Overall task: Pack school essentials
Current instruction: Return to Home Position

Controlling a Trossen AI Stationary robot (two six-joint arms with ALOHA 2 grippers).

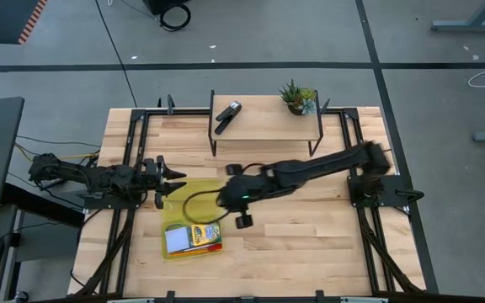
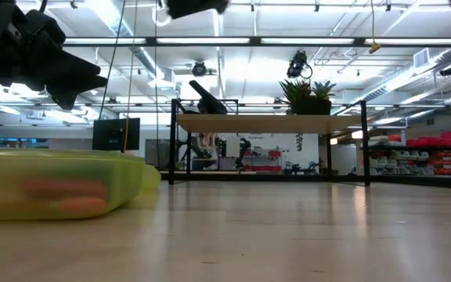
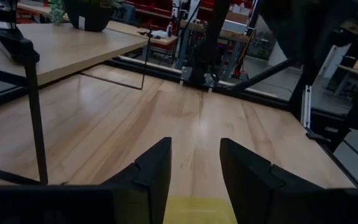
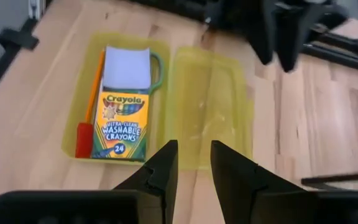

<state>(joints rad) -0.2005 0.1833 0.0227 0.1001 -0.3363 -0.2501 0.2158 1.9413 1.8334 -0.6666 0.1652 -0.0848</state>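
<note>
Wooden tabletop [image 1: 310, 244] is being occupied by a yellow supply box [image 4: 158, 127], its lid [image 4: 207, 102] lying open alongside. Crayon box [image 4: 122, 124], note pad [image 4: 127, 67], orange pencils [image 4: 94, 78], red block [image 4: 82, 140] and green-handled scissors [image 4: 158, 68] are being contained inside it. Right gripper [image 4: 194, 146] is being held released and empty above the lid's side; left gripper [image 3: 196, 146] is being held parted and empty at the lid's edge.

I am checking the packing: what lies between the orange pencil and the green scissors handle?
The pale note pad lies between the orange pencil and the green scissors handle; the right wrist view shows this.
</note>
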